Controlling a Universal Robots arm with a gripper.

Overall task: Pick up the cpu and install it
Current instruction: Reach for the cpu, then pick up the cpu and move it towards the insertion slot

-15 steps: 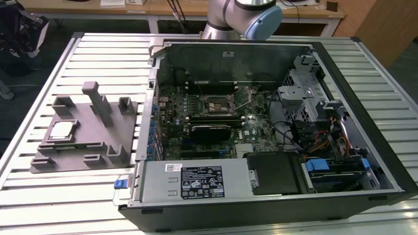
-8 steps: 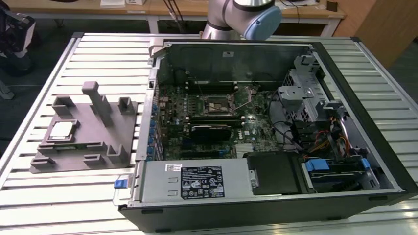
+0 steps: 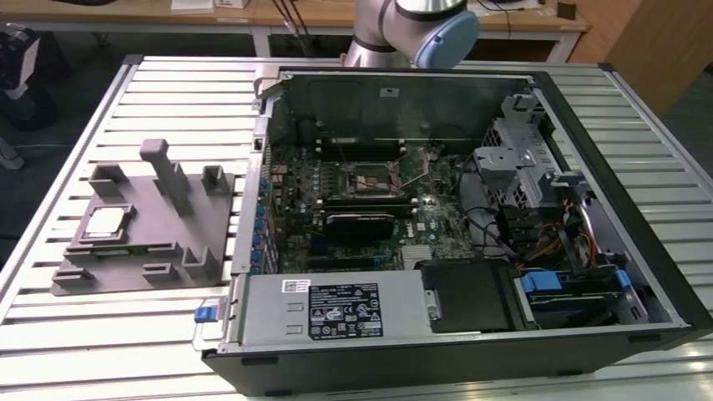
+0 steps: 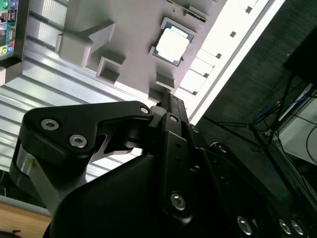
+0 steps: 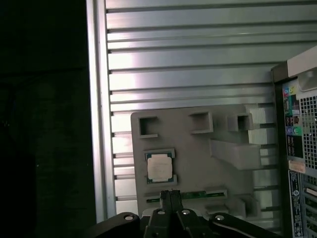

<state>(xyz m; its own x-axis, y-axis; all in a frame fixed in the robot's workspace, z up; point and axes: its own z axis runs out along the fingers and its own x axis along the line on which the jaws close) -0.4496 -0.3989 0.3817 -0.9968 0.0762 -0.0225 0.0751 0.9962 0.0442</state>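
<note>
Hanging well above the work, the gripper [image 5: 171,193] looks closed, its fingertips meeting with nothing between them, and it touches nothing. Below it and a little ahead of the fingertips in both wrist views, though well apart from them, the cpu [image 5: 160,167] lies flat, silver top up, in a shallow framed pocket of the grey fixture [image 5: 198,144]. I judge the pocket is there to keep the chip square and in a known place, open to a reach from above. The fixture rests on the slatted table [image 5: 198,49]. Farther out from the gripper, beyond the fixture, the computer case [image 3: 479,368] lies open on its side — probably so that the socket [image 3: 373,177] on the motherboard faces up to take the chip.
</note>
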